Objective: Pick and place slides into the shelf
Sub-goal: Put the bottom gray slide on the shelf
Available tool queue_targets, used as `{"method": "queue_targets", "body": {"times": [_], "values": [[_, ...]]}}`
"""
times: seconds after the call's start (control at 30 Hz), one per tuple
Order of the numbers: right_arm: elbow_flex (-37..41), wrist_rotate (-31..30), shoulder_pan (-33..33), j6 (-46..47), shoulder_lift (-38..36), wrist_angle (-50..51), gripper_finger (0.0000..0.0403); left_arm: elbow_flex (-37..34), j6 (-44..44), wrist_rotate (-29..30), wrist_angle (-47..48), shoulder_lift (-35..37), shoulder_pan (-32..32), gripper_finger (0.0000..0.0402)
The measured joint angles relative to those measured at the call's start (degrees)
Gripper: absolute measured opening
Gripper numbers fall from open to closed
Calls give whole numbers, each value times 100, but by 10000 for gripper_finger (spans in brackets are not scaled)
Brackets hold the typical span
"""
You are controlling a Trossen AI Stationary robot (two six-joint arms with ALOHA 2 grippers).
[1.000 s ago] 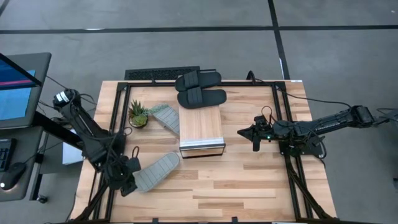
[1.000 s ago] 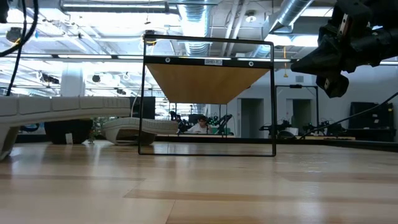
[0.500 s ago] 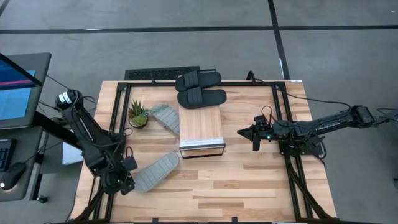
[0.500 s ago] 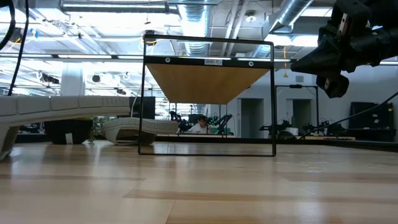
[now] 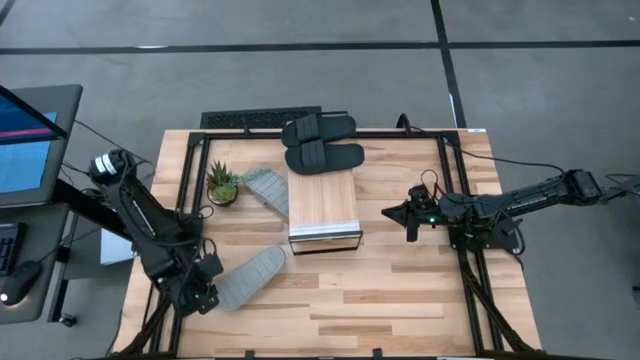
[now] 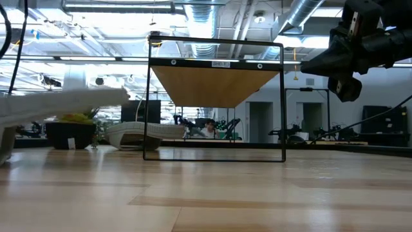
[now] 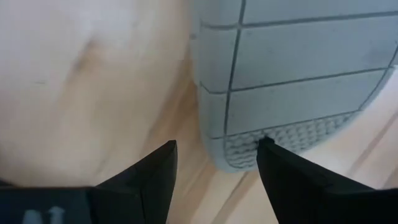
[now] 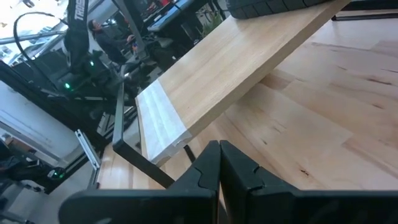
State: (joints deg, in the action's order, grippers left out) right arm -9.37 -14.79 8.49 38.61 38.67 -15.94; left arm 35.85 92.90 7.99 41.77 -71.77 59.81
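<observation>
One pale grey-green slide (image 5: 250,276) lies sole up near the table's near-left corner; it also shows in the low view (image 6: 58,103). My left gripper (image 5: 200,288) is open at its near-left end, seen close in the left wrist view (image 7: 214,146). The other grey-green slide (image 5: 265,188) lies against the shelf's left side. The shelf (image 5: 323,205) stands mid-table. Two black slides (image 5: 320,128) (image 5: 325,157) sit at its far end, the nearer one partly on the shelf top. My right gripper (image 5: 410,222) hovers shut to the right of the shelf. My left gripper comes from above at the slide's near-left end. One fingertip (image 7: 266,144) is on the fine-tread end of the sole (image 7: 249,142); the other finger (image 7: 163,163) stands over bare table beside the rim. The slide's shelf-side end (image 6: 119,95) is tipped up.
A small potted plant (image 5: 222,185) stands left of the shelf, beside the second grey-green slide. A black bar (image 5: 250,120) lies along the far edge. Black frame rails (image 5: 470,260) run along the table's sides. Bare wood lies near the front edge (image 5: 380,300).
My left gripper has moved a little to the left and down onto the slide's end. The slide has slid slightly toward the near-left, and its shelf-side end has tipped upward while the gripper-side end stayed low.
</observation>
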Motion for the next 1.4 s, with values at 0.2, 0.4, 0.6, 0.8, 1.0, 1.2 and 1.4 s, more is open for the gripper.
{"method": "queue_targets", "body": {"times": [0.2,0.4,0.6,0.8,1.0,1.2,1.4], "values": [[0,46,0,38,0,0,0,-248,-7,142,-675,-44,-7,209],[0,45,0,61,0,0,0,-623,-132,211,-1603,-37,-64,209],[0,44,0,192,-2,2,0,-1261,-113,206,-3039,-26,-72,206],[0,29,0,195,-1,2,0,-1447,-106,26,-3325,-24,-146,130],[0,-8,0,195,-1,26,0,-1450,-144,-59,-3386,-26,-179,33],[0,-11,0,192,-1,50,0,-1379,-233,-121,-3413,-11,-159,33],[0,-20,0,155,-2,74,0,-808,-277,-156,-2223,207,-33,32]]}}
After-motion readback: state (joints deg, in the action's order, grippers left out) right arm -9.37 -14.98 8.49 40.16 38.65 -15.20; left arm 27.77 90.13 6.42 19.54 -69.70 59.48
